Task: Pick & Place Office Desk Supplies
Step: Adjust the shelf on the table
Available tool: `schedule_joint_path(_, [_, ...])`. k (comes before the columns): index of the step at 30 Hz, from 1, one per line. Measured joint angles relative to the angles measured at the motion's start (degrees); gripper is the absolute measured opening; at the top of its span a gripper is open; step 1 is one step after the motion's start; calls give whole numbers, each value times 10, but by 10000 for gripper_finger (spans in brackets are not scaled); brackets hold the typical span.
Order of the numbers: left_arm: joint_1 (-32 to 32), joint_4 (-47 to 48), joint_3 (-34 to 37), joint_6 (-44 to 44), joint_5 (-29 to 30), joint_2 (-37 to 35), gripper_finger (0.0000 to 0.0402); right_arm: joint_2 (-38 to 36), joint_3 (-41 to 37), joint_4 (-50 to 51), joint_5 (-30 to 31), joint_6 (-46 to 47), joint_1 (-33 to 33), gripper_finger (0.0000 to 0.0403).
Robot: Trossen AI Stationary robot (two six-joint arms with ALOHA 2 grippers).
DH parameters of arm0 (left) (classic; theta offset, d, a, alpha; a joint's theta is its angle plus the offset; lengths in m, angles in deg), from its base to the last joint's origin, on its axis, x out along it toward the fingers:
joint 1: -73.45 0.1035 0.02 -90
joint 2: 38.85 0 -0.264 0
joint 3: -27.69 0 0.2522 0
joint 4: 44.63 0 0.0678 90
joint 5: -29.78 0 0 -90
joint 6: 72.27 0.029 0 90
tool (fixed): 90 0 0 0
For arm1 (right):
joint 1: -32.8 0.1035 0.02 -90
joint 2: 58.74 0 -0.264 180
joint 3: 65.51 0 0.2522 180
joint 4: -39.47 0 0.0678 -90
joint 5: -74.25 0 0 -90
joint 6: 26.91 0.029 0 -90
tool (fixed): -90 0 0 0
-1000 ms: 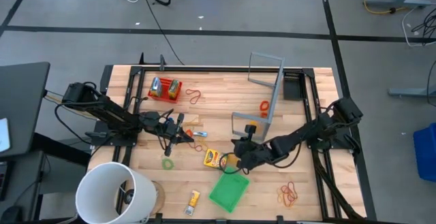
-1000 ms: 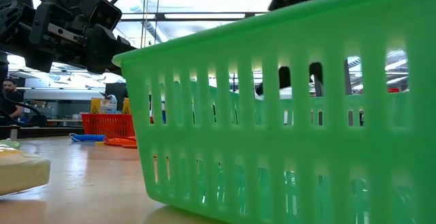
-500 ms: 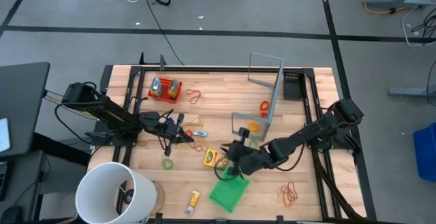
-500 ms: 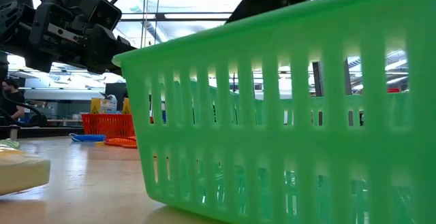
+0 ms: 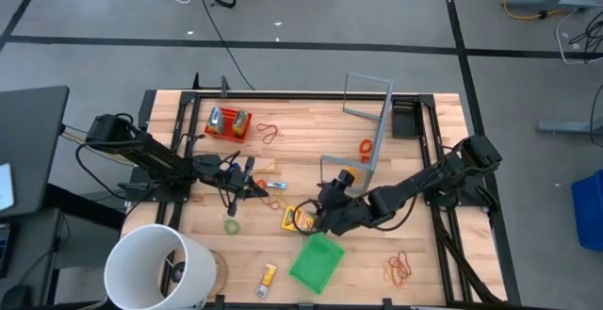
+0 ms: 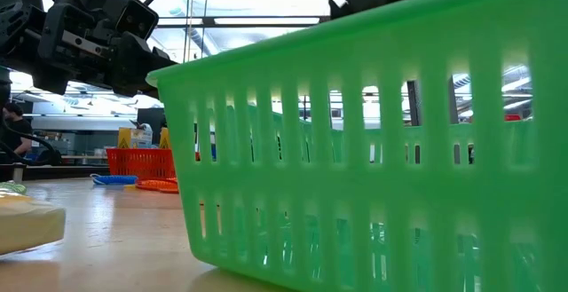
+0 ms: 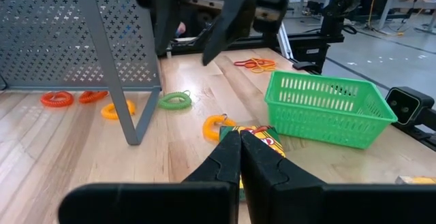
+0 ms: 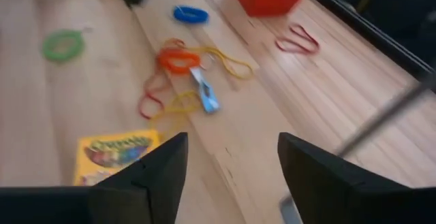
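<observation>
My right gripper (image 5: 321,216) (image 8: 231,183) stands open in the air above the table's middle, just past the far rim of a green basket (image 5: 316,261) (image 7: 327,108), with nothing between its fingers. Under it a yellow printed packet (image 8: 116,152) (image 5: 295,219) lies flat on the wood. Orange, yellow and red loops (image 8: 178,60), a green loop (image 8: 63,45) and a blue loop (image 8: 190,13) lie beyond. My left gripper (image 7: 238,149) (image 5: 249,171) is shut and holds nothing, left of the packet.
A grey perforated metal box (image 5: 369,122) stands at the far middle, with orange loops (image 7: 71,99) beside it. A red basket (image 5: 229,122) is at the far left and a white bucket (image 5: 158,268) at the near left corner. Red bands (image 5: 399,269) lie near right.
My right gripper has opened, has risen from the green basket's far rim and has drawn a little toward the table's far edge, rolling about its own line. The basket has stayed where it was.
</observation>
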Motion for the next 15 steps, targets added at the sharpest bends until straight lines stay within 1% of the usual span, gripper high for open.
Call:
schedule_joint_path(5, [0, 5, 0, 2, 0, 0, 8, 0, 0, 57, 29, 56, 0, 229])
schedule_joint_path(10, [0, 4, 0, 3, 0, 0, 8, 0, 0, 72, 38, 57, -13, 224])
schedule_joint_path(15, [0, 4, 0, 2, 0, 0, 8, 0, 0, 74, 42, 35, -42, 224])
